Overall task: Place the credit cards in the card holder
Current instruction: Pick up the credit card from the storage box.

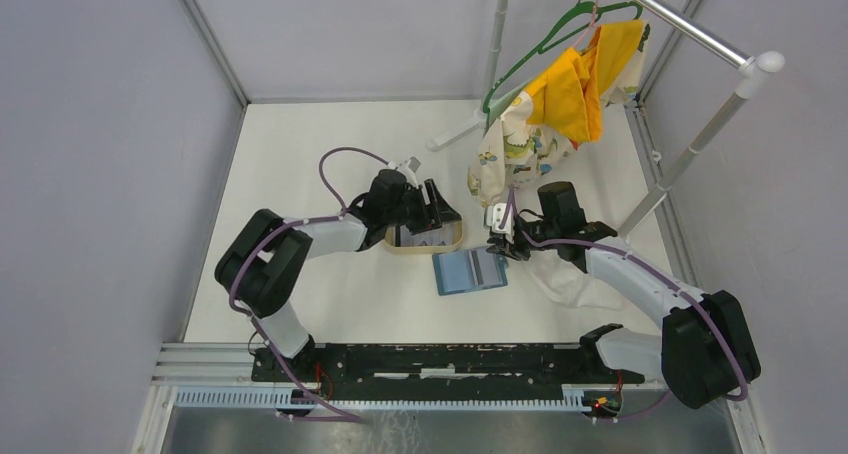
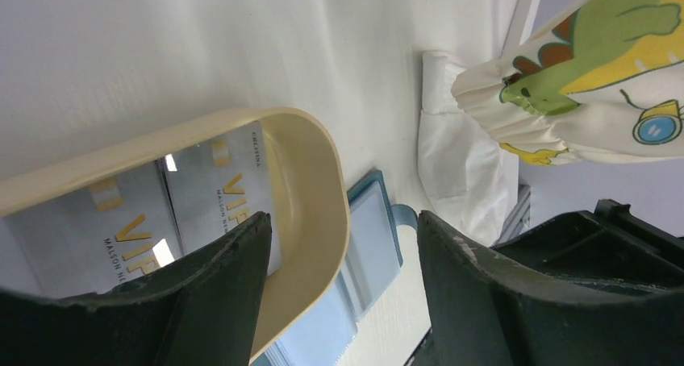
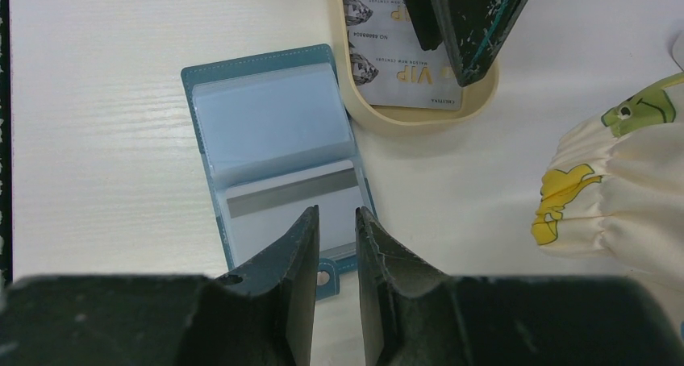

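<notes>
From above, the left gripper (image 1: pixel 432 212) hangs over the tan oval tray (image 1: pixel 452 244) in the middle of the white table (image 1: pixel 300 164). Just below and right of the tray, the blue card holder (image 1: pixel 470 271) lies open and flat. The right gripper (image 1: pixel 503 242) sits at the holder's upper right edge. A white cloth (image 1: pixel 575 282) lies partly under that arm. At upper right, a dinosaur-print garment (image 1: pixel 508 149) hangs from a green hanger (image 1: pixel 560 29) on a metal rack (image 1: pixel 690 29). In the left wrist view, the left gripper (image 2: pixel 343 301) stands wide open and holds nothing. One of its fingers is over the silver credit cards (image 2: pixel 137 221) with gold VIP lettering, which lie inside the tray (image 2: pixel 323 164). The other finger is outside the rim. The card holder (image 2: pixel 373 245) shows in the gap between them, with the cloth (image 2: pixel 460 164) and the garment (image 2: pixel 597 84) at upper right. In the right wrist view, the card holder (image 3: pixel 266 116) fills the centre-left, its clear sleeves facing up. A striped card (image 3: pixel 290 198) is tucked in the lower sleeve. The remaining credit cards (image 3: pixel 387 60) rest in the tray (image 3: pixel 419 114) at top centre, under the left gripper's dark fingers (image 3: pixel 472 19). The right gripper (image 3: pixel 337 257) has its jaws a narrow gap apart over the holder's lower edge. The snap tab shows in that gap, but the jaws do not pinch it. The garment (image 3: pixel 621 189) lies at the right edge.
</notes>
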Robot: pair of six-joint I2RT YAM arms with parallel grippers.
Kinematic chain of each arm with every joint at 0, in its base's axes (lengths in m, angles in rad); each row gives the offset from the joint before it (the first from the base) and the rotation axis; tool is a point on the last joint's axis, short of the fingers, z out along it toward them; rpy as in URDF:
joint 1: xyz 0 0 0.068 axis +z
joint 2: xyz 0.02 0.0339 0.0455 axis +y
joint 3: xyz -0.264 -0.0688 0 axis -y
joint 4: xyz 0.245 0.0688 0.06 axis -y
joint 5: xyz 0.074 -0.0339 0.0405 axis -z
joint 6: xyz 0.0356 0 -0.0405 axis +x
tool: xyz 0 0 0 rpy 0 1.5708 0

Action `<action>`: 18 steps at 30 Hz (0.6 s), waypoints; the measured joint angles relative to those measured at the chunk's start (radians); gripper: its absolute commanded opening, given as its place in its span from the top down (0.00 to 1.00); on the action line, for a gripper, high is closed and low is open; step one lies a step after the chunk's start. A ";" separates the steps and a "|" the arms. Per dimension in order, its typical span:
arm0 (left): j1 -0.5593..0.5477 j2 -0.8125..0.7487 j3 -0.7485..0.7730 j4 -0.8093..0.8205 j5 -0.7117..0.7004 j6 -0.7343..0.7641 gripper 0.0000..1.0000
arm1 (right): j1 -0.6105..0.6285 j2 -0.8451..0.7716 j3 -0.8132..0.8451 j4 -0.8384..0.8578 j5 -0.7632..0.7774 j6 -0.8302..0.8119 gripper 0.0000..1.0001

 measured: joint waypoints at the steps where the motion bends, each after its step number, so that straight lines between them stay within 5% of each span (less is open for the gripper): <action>1: 0.000 -0.005 0.000 -0.006 -0.006 0.000 0.27 | 0.000 0.000 0.000 0.000 0.003 0.000 0.71; 18: 0.000 -0.141 0.028 -0.390 -0.401 0.193 0.17 | 0.000 0.000 -0.003 0.001 0.006 0.010 0.71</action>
